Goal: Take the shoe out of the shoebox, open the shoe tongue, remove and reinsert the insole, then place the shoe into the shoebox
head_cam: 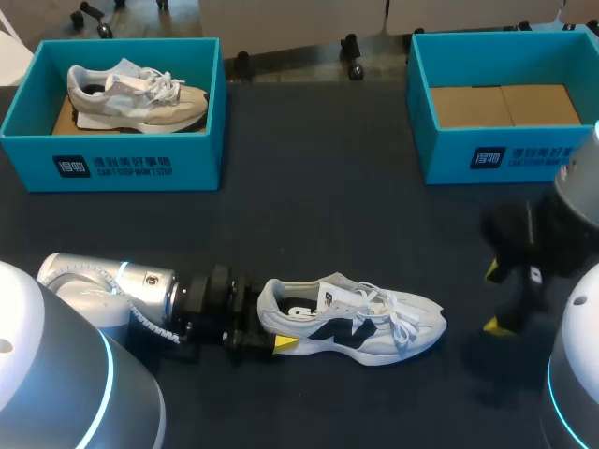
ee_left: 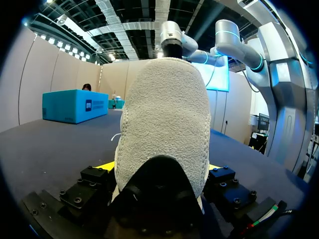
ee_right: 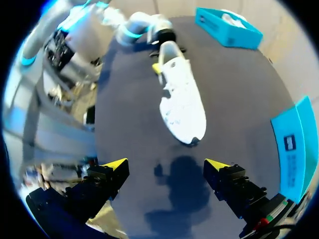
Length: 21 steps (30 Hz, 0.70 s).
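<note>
Far left on the dark table (head_cam: 318, 215), a teal shoebox (head_cam: 112, 168) holds a beige sneaker (head_cam: 136, 94). Up front, the left gripper (head_cam: 267, 325) clamps the heel of the white sneaker (head_cam: 356, 318), which lies on the tabletop. Past its toe, the right gripper (head_cam: 494, 299) hangs wide open, with the second shoebox (head_cam: 496, 154) behind it.

White, black-marked shoe (head_cam: 356, 320) stands upright on table (head_cam: 328, 215).
</note>
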{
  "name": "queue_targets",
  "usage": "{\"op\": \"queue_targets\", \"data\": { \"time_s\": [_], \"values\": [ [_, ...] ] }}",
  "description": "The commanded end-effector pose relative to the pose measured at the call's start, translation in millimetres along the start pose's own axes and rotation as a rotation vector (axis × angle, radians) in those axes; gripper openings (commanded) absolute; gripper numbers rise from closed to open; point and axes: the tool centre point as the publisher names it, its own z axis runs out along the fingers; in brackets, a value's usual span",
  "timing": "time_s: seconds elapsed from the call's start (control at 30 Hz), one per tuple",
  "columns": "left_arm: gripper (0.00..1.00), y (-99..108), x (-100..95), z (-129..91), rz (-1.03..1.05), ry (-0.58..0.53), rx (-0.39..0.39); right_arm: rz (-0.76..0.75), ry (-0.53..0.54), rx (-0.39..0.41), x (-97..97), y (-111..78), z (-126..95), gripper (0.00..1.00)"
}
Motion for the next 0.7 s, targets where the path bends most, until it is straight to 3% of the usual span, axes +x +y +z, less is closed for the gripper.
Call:
{"op": "queue_targets", "data": {
  "time_s": [0.03,0.17,0.6,0.7],
  "values": [
    [0.0,2,-0.4,1,-0.001,0.001,-0.001,0.477,-0.027,0.058,-8.5,32.1,4,1.0],
    [0.0,2,-0.4,1,-0.001,0.001,-0.001,0.636,-0.09,0.074,3.9,47.6,4,1.0],
    [0.0,2,-0.4,1,-0.001,0.001,-0.001,0.617,-0.096,0.081,6.7,51.7,4,1.0],
    [0.0,2,-0.4,1,-0.001,0.001,-0.001,0.824,-0.093,0.111,-0.8,66.9,10,1.0]
  ]
}}
